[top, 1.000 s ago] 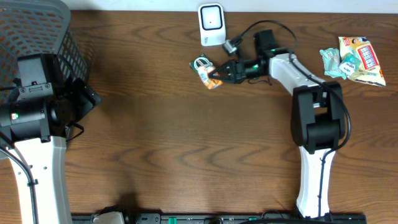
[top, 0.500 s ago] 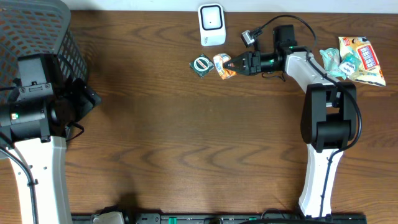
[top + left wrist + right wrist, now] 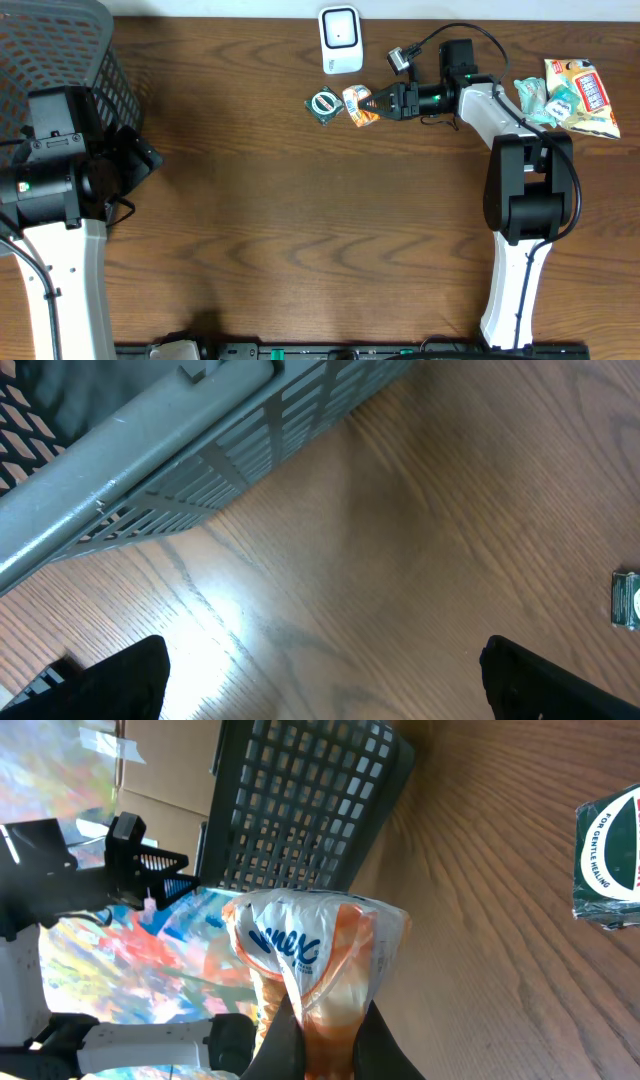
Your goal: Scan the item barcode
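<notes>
My right gripper (image 3: pixel 378 103) is shut on an orange and white Kleenex tissue pack (image 3: pixel 358 105), held just below and to the right of the white barcode scanner (image 3: pixel 340 40) at the table's back edge. In the right wrist view the pack (image 3: pixel 320 950) sticks out from between the closed fingers (image 3: pixel 285 1050). My left gripper (image 3: pixel 320 680) is open over bare wood beside the grey basket (image 3: pixel 150 450), with nothing between its fingers. No barcode is visible on the pack.
A green round-label packet (image 3: pixel 324 104) lies on the table just left of the held pack, also seen as the green packet (image 3: pixel 610 855). Several snack bags (image 3: pixel 575 95) lie at the back right. The grey mesh basket (image 3: pixel 60 50) fills the back left corner.
The right gripper swung right and slightly back with the tissue pack, leaving the green packet on the table. It has held still for the last half second. The left arm has not moved.
</notes>
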